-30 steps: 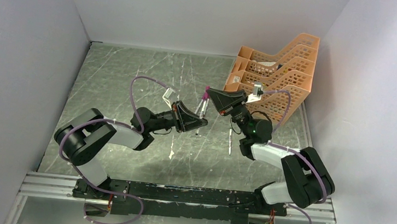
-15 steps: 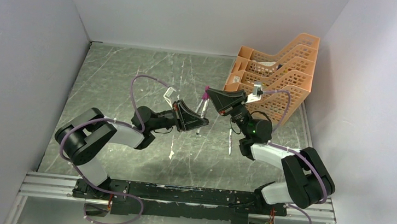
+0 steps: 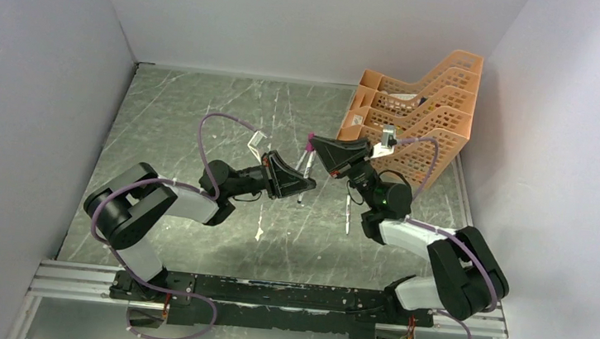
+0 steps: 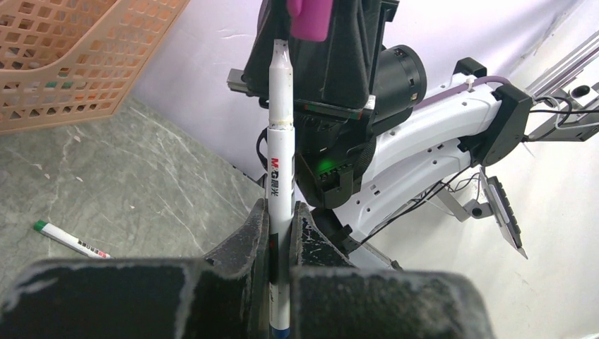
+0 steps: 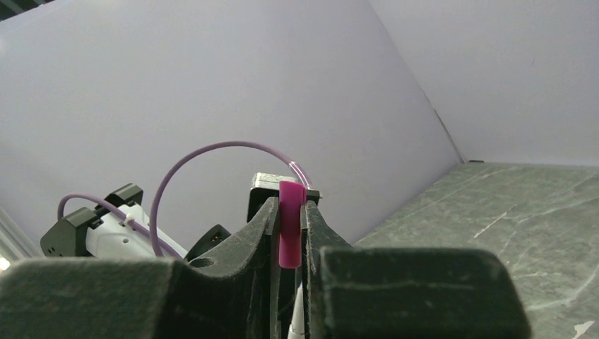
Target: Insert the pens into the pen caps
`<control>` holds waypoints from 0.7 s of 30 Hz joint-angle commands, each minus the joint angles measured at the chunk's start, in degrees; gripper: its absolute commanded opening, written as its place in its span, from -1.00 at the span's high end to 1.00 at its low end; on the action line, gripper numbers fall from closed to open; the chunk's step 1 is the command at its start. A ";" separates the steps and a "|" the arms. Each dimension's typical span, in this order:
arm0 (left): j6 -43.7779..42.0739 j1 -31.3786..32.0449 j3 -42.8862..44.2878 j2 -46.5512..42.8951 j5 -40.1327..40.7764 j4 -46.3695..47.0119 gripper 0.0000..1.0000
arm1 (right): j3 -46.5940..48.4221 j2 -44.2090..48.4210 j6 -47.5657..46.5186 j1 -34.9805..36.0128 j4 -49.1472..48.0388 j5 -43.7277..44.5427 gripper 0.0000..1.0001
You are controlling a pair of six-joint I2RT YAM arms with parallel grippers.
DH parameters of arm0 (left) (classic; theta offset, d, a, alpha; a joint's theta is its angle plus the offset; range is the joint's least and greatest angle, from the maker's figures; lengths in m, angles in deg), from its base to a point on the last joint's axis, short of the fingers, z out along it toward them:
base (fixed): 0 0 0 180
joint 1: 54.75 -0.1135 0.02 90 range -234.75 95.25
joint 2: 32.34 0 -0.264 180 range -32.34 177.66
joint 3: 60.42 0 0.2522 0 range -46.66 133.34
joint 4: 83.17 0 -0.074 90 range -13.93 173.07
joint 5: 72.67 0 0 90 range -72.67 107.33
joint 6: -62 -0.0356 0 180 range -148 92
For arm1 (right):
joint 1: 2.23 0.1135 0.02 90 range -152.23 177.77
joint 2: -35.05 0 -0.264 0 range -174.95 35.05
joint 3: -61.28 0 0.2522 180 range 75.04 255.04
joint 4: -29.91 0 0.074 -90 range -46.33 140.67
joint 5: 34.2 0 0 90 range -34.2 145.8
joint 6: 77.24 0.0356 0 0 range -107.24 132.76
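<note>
My left gripper (image 4: 281,212) is shut on a white pen (image 4: 280,162) that stands upright, bare tip up. My right gripper (image 5: 290,208) is shut on a magenta pen cap (image 5: 290,222), open end down, just above that tip (image 5: 297,319). In the left wrist view the cap (image 4: 309,18) hangs slightly right of the tip, and I cannot tell whether they touch. From above, the left gripper (image 3: 289,181), pen (image 3: 303,170), cap (image 3: 310,141) and right gripper (image 3: 327,151) meet mid-table. A second pen (image 3: 348,211) lies on the table; in the left wrist view it (image 4: 70,240) shows a green end.
An orange mesh tray stack (image 3: 419,106) stands at the back right, close behind the right arm; its wall (image 4: 70,56) fills the upper left of the left wrist view. A small white mark is part of the pattern on the grey marbled table. Grey walls enclose three sides.
The right gripper with the magenta cap has edged slightly left, toward the pen tip. The left arm and its pen have stayed put.
</note>
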 commanded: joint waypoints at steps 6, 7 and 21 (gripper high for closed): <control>-0.89 0.38 -0.16 -0.56 -0.48 3.59 0.86 | 2.15 2.55 -2.62 -0.33 -0.53 -0.14 1.00; -0.98 0.38 -0.07 -0.59 -0.56 3.37 0.86 | 2.44 2.75 -2.69 -0.42 -0.30 -0.24 1.00; -0.91 0.37 -0.25 -0.81 -0.22 3.80 0.86 | 2.55 4.64 -3.68 -0.75 1.99 -1.08 1.00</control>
